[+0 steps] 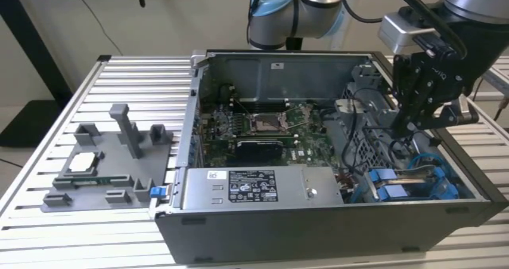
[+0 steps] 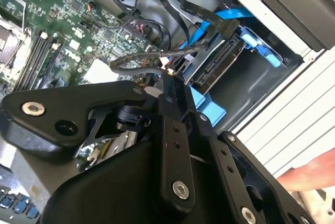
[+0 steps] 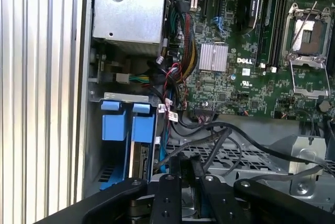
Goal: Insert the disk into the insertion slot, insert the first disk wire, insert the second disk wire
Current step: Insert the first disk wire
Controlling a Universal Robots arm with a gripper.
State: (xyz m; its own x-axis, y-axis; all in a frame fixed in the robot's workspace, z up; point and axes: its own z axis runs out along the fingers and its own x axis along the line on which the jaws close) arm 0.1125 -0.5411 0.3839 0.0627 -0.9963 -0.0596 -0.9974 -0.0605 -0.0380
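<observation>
The disk (image 2: 219,63) sits in its blue frame (image 2: 209,106) inside the drive bay at the case's front corner; in the first wrist view its edge (image 3: 141,162) shows below two blue tabs (image 3: 127,124). My gripper (image 2: 170,77) hangs just beside the bay, its black fingers (image 3: 174,174) close together on a thin black wire (image 2: 141,59) that runs toward the disk. A black plug (image 2: 229,28) on a black cable lies at the disk's end; whether it is seated I cannot tell. In the exterior view the gripper (image 1: 413,123) is about level with the case's rim, behind the blue frames (image 1: 388,184).
The open computer case (image 1: 318,221) lies on a slatted table, with the motherboard (image 1: 263,129) and a grey power-supply box (image 1: 254,188) inside. Loose black cables (image 3: 230,135) cross the drive cage. A grey fixture (image 1: 111,161) stands on the exterior view's left. A hand (image 2: 309,174) rests outside the case.
</observation>
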